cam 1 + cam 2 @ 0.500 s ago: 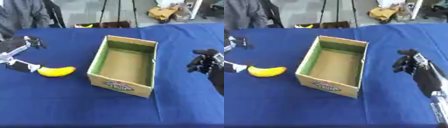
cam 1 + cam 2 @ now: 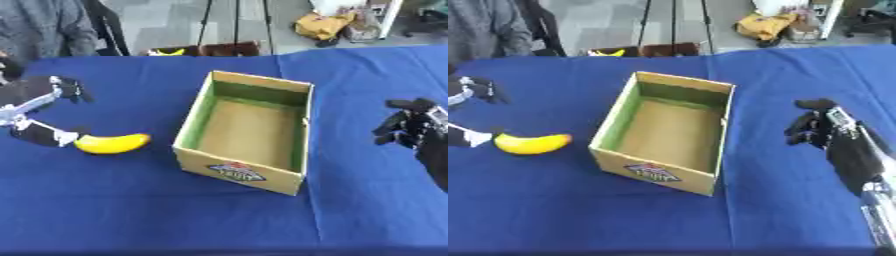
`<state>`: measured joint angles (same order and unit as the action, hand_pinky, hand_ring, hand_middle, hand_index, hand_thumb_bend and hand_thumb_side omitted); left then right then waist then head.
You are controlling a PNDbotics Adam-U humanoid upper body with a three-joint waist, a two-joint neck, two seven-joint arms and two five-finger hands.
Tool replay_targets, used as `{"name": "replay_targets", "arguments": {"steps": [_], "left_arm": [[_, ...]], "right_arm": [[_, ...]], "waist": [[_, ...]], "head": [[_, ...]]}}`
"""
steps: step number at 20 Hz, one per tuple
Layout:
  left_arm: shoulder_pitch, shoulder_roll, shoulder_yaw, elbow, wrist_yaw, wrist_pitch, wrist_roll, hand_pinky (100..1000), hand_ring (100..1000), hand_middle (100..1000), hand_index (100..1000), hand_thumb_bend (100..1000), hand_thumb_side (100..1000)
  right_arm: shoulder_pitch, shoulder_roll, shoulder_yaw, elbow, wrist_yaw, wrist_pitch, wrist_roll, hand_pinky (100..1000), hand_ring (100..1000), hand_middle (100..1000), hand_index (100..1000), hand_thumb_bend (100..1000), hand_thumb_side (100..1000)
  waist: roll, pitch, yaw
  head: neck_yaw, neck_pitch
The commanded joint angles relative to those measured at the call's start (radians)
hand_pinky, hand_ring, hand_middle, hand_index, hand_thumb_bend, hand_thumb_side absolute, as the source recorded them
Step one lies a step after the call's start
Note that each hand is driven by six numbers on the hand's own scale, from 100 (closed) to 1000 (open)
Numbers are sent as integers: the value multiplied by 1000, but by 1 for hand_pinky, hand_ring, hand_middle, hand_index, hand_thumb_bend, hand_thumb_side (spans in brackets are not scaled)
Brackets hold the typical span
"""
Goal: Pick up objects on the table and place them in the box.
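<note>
A yellow banana (image 2: 112, 143) lies on the blue tablecloth, left of an open cardboard box (image 2: 238, 171) with green inner walls and nothing inside. My left hand (image 2: 37, 114) is at the left edge, open. One lower finger (image 2: 51, 136) reaches to the banana's left end, and the upper fingers (image 2: 70, 90) are spread away from it. My right hand (image 2: 819, 127) hovers over the cloth to the right of the box, well apart from it. Its fingers are loosely bent and it holds nothing.
The blue table (image 2: 175, 215) runs across the whole view. Beyond its far edge is a floor with tripod legs (image 2: 236, 25), a small yellow thing (image 2: 168, 51) and a yellow bag (image 2: 324, 25). A person in grey (image 2: 44, 27) sits at the far left.
</note>
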<state>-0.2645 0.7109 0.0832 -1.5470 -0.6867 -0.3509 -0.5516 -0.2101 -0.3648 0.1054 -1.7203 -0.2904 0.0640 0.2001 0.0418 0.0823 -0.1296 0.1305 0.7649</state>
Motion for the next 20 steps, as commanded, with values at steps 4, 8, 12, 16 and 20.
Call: {"name": "replay_targets", "arguments": {"steps": [4, 8, 12, 16, 20], "left_arm": [[-70, 91, -37, 92, 35, -20, -86, 744, 702, 716, 794, 335, 201], [-132, 105, -76, 179, 32, -37, -123, 742, 701, 713, 790, 349, 207], [-197, 100, -119, 266, -1, -63, -149, 743, 703, 710, 785, 376, 210], [-245, 79, -152, 341, -42, -95, -165, 742, 702, 708, 783, 389, 215], [-271, 57, -176, 387, -70, -128, -176, 744, 704, 709, 782, 403, 226]], "right_arm": [[-8, -12, -3, -11, 7, 0, 4, 578, 610, 526, 807, 100, 837], [-9, -12, 0, -11, 7, 0, 7, 578, 610, 525, 808, 100, 836], [-9, -11, 2, -10, 7, 1, 9, 578, 610, 525, 808, 100, 839], [-11, -11, 3, -11, 8, 1, 11, 578, 610, 525, 808, 100, 836], [-12, -11, 4, -11, 8, 1, 11, 578, 610, 525, 808, 100, 841]], "waist": [[2, -11, -5], [3, -11, -9], [3, -12, -13], [2, -11, -19], [2, -10, -22]], "head": [[6, 5], [9, 5], [14, 5], [17, 5], [21, 5]]}}
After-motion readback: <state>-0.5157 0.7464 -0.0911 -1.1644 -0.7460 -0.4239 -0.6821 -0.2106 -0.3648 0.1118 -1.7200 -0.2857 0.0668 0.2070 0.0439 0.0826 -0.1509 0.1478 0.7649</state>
